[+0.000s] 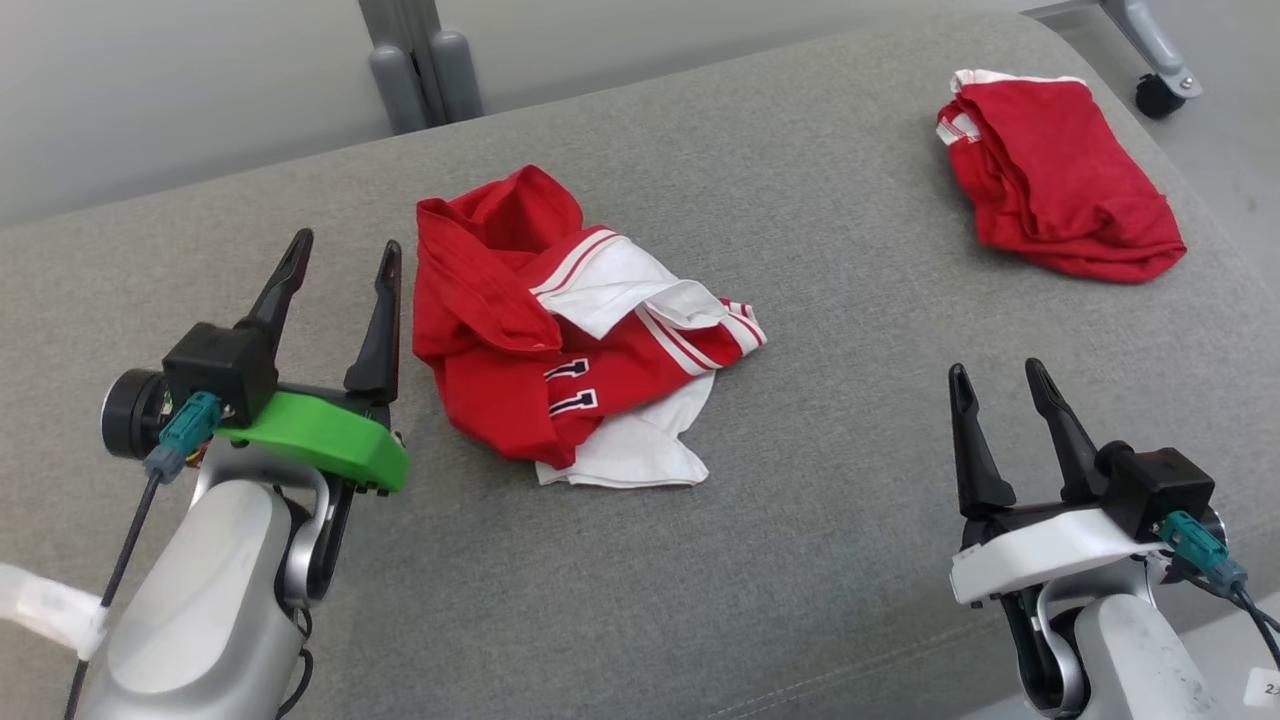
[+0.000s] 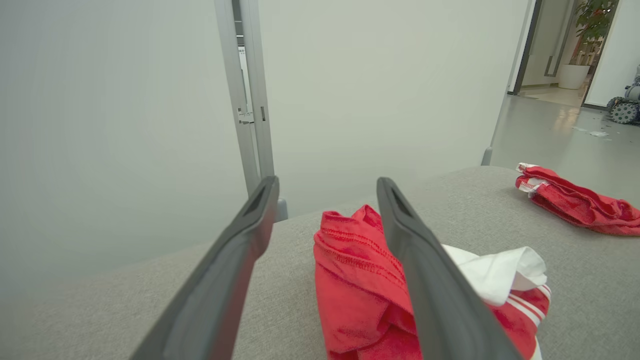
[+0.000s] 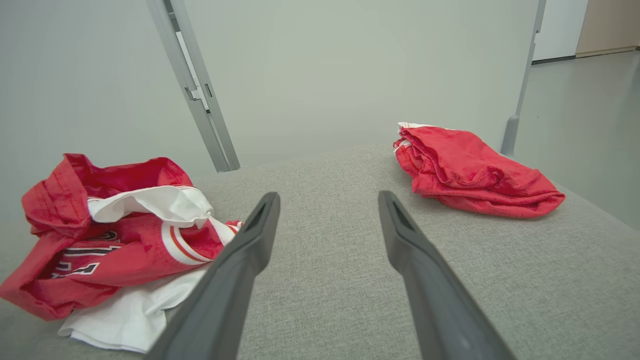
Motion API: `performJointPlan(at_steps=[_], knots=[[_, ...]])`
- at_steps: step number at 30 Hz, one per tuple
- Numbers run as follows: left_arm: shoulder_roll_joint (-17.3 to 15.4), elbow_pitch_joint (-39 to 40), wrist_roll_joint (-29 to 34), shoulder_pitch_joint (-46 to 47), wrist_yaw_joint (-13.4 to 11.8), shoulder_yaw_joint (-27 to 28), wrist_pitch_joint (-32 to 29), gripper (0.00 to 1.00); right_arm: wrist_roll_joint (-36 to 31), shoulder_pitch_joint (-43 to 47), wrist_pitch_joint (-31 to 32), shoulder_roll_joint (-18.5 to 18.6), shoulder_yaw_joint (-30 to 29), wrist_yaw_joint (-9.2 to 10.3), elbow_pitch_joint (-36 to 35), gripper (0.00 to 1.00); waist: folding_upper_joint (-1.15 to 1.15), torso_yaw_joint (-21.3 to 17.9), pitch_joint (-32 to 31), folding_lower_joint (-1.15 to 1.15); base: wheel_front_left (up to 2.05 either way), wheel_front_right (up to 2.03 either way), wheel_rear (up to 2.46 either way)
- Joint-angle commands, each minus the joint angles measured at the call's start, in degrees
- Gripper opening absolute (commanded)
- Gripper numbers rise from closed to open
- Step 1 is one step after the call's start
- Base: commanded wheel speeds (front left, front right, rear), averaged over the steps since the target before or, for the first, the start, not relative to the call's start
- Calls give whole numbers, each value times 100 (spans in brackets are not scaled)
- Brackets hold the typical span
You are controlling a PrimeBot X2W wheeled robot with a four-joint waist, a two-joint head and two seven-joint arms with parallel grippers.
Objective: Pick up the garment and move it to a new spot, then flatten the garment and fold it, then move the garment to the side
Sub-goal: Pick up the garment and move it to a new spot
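A crumpled red and white garment [image 1: 560, 340] with striped trim and dark numbers lies in a heap in the middle of the grey padded surface [image 1: 800, 500]. It also appears low in the left wrist view as the garment [image 2: 360, 280] and at the left in the right wrist view as the garment [image 3: 115, 235]. My left gripper [image 1: 342, 258] stands open just left of the heap, holding nothing; its fingers [image 2: 250, 235] frame the heap's left edge. Toward the front right, well apart from the cloth, my right gripper [image 1: 1000, 375] is open and empty.
A second red garment [image 1: 1060, 180] lies bunched at the far right of the surface, near its rounded edge. Behind the surface stand a pale wall and a grey metal post [image 1: 415, 60]. A wheeled frame leg [image 1: 1160, 85] stands on the floor at the far right.
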State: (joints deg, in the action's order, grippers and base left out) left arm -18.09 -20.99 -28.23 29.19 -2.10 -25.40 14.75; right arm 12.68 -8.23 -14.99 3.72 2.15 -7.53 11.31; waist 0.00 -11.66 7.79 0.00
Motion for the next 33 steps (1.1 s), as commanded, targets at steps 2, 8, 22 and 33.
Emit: performJointPlan(at_steps=[2, 8, 22, 33], knots=[[-93, 171, -37, -344, -90, 143, 40, 100, -31, 112, -27, 42, -5, 9, 11, 100, 0, 370, -235, 0, 0, 0, 0], [-229, 585, 9, -978, -309, 512, 45, 100, -22, 201, -27, 104, 13, 9, 57, 100, 0, 670, -400, 0, 0, 0, 0], [-17, 1424, 286, -2465, -455, 1339, 45, 100, -32, 382, -26, 146, 0, 9, 75, 100, 0, 1160, -608, 0, 0, 0, 0], [254, 1561, 625, -2934, -128, 1984, 45, 100, 2, 426, -26, 121, 101, 9, 153, 100, 0, 1357, -590, 0, 0, 0, 0]])
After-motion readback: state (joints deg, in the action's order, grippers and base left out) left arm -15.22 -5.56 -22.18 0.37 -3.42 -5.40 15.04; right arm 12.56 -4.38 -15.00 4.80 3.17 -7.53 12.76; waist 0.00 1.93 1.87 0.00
